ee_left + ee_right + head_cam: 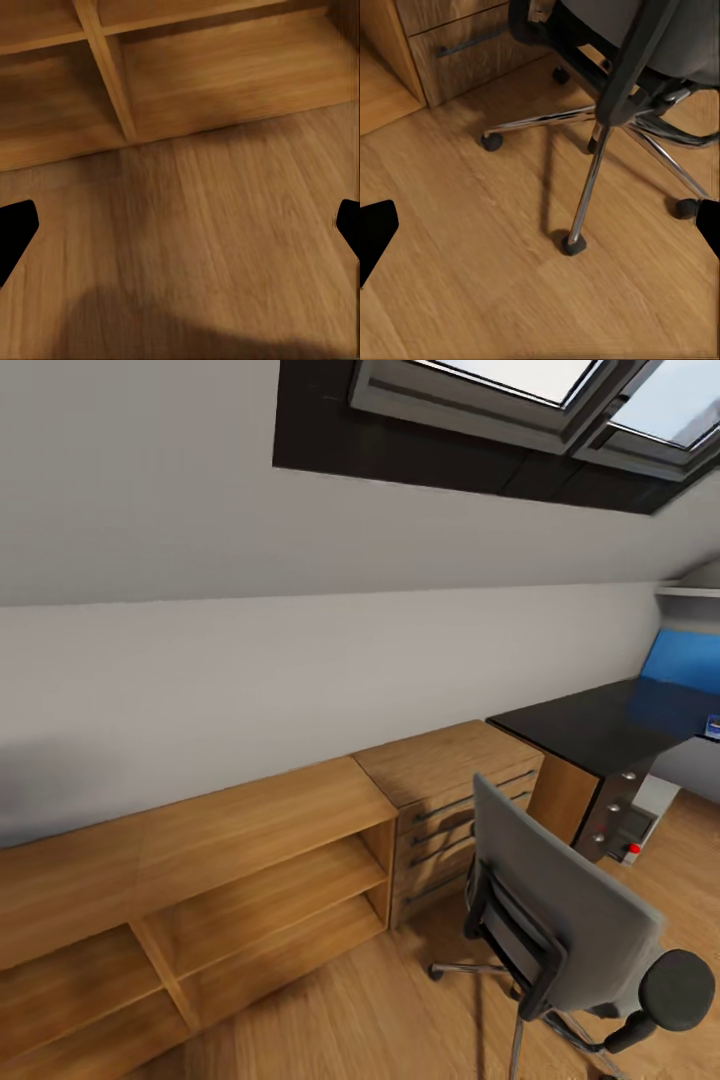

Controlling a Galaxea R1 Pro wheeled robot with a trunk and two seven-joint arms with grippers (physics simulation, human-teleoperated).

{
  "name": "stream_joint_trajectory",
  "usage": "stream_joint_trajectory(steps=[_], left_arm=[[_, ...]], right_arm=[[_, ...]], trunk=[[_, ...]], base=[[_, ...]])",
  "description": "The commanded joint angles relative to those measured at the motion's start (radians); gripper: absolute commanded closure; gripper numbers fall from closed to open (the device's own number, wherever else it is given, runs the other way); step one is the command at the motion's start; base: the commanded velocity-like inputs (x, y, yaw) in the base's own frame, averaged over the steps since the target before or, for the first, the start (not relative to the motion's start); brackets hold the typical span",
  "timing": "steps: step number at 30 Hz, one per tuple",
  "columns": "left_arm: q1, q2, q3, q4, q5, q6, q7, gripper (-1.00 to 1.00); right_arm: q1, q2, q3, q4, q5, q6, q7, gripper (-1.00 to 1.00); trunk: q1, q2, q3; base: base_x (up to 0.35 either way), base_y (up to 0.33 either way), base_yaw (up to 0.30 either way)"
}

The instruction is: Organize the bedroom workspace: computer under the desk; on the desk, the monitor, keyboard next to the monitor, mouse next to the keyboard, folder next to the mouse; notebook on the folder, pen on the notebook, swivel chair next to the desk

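— Under the sloped grey wall and its skylights, what stands along the floor?

— Low wooden shelving runs beside a light wooden dresser with dark bar handles. Next to the dresser is the desk, a glossy black surface over a dark drawer unit with silver knobs. A blue panel stands at the far end of that surface.

— Where is the swivel chair?

— The swivel chair stands on the light wood floor in front of the dresser, near the desk's drawer unit, its grey back towards the camera and a black armrest at the lower right. Its seat cannot be seen from this side. The right wrist camera looks down on its chrome legs and black casters.

— Anything under the desk?

— A small pale grey box with a red dot, likely the computer, sits just beyond the drawer unit.

— And the claws?

— The left claw hangs over bare floor by the shelving, fingers spread wide, holding nothing. The right claw is equally spread and empty, above the floor by the chair base.
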Motion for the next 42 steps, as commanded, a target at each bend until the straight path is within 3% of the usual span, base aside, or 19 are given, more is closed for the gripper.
stream_joint_trajectory(steps=[1, 42], left_arm=[[0.000, 0.001, -0.009, -0.002, 0.008, -0.002, 0.005, -1.00], [0.000, -0.001, -0.009, -0.002, 0.007, -0.004, 0.004, -1.00]], right_arm=[[-0.001, 0.000, 0.008, 0.001, -0.004, -0.002, -0.006, -1.00], [-0.001, -0.001, 0.010, 0.001, -0.001, -0.004, -0.005, -1.00]], trunk=[[0.000, -0.001, -0.001], [0.000, -0.001, -0.001]], base=[[0.001, 0.002, -0.266], [0.000, 0.008, -0.293]])
